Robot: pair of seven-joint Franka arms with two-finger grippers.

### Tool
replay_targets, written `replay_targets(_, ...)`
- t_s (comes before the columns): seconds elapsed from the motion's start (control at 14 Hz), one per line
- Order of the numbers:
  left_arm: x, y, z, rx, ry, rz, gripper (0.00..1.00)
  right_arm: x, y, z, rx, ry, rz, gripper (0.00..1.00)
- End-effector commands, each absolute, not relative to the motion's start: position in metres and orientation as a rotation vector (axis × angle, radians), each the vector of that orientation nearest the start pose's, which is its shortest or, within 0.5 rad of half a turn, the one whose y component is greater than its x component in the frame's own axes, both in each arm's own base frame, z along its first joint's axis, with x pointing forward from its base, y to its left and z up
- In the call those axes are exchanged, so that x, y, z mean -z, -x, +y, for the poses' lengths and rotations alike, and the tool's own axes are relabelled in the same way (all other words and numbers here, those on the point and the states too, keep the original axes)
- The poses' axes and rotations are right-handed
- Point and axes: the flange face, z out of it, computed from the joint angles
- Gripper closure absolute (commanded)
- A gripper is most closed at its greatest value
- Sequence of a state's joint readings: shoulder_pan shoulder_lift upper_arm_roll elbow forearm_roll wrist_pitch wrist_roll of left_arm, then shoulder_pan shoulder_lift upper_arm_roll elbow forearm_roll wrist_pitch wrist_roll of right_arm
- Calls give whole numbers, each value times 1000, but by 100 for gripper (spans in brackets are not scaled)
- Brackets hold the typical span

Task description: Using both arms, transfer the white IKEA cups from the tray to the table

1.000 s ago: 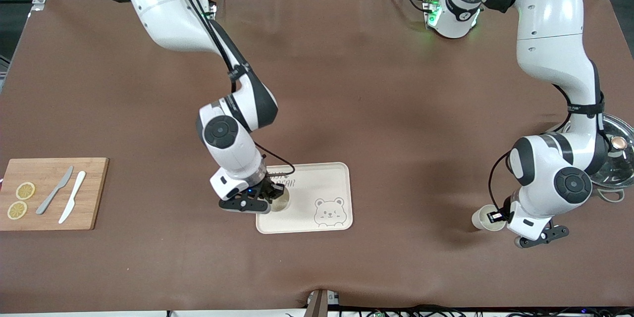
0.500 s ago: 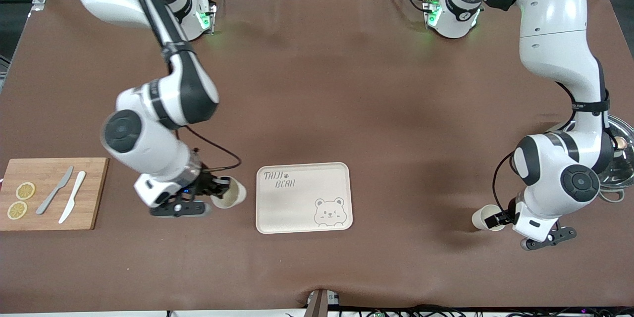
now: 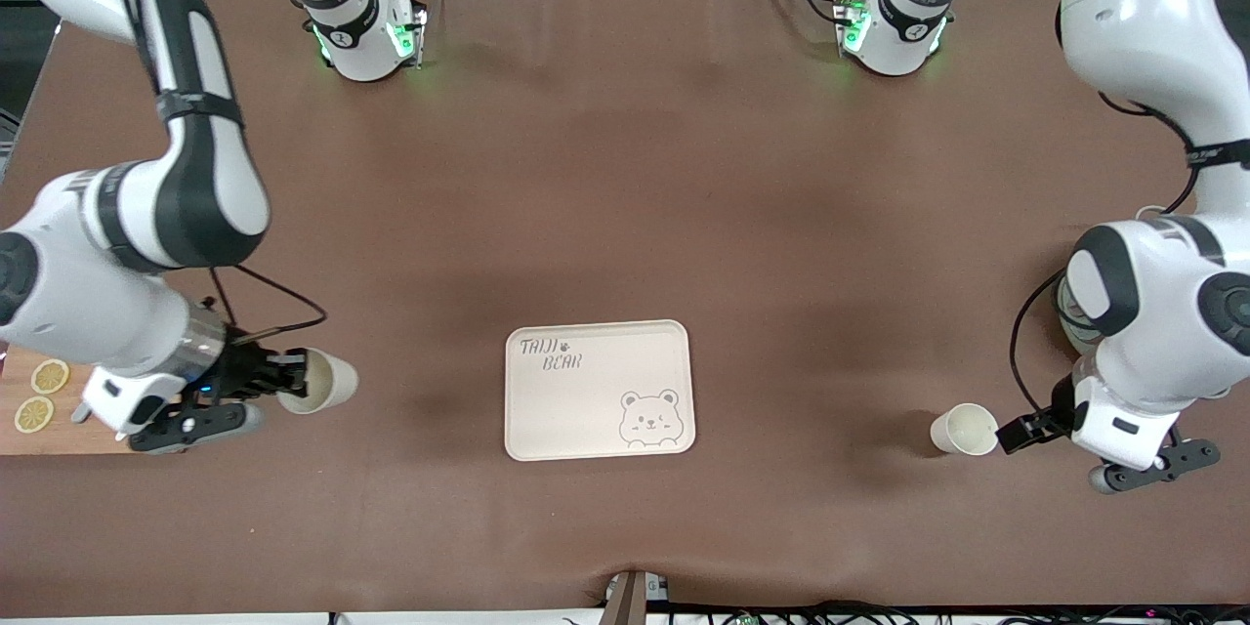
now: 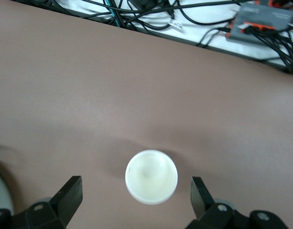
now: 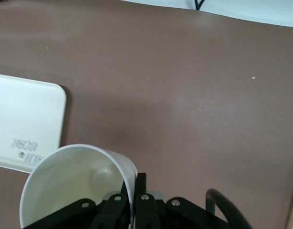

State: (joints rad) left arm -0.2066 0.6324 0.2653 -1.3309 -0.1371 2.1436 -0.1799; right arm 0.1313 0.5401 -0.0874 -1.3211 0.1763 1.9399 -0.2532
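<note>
- Right gripper (image 3: 266,377): lower left of the front view, up in the air over the tabletop (image 3: 625,166), beside the cutting board (image 3: 15,435). Its jaws are pressed together on the rim wall of one cup (image 3: 317,381), one finger inside and one outside.
- Held cup: about upright, mouth up, clear of the tabletop. In the right wrist view the same cup (image 5: 75,183) fills the lower left of the frame, with the gripper (image 5: 130,198) pinching its rim.
- Tray (image 3: 598,389): lower centre of the front view, flat on the tabletop, bear print and lettering on it. It lies well apart from both cups. A corner of the tray (image 5: 25,129) shows at the left edge of the right wrist view.
- Second cup (image 3: 964,430): lower right of the front view, upright on the tabletop toward the left arm's end.
- Left gripper (image 3: 1025,428): high above the second cup, jaws spread and not touching it. In the left wrist view the cup (image 4: 151,176) stands at lower centre, with the gripper (image 4: 137,195) and its two fingers apart on either side.
- Lemon slices (image 3: 41,395): on the cutting board at the left edge of the front view.
</note>
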Motion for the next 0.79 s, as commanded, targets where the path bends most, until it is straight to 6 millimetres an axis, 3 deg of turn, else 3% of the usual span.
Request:
replay_targets(0.0, -429, -727, -5, 261, 3145, -277, 0, -425, -719, 39, 142, 2977, -449, 100)
replay_targets(0.36, -499, -696, -9, 193, 3181, -197, 0, -362, -735, 21, 144, 2992, -498, 100)
replay_targets(0.64, -553, -665, -24, 148, 3201, -147, 0, -315, -744, 17, 197, 2998, -553, 100)
replay_targets(0.71, -563, -658, -33, 136, 3195, -117, 0, -312, -746, 11, 215, 2996, -580, 100)
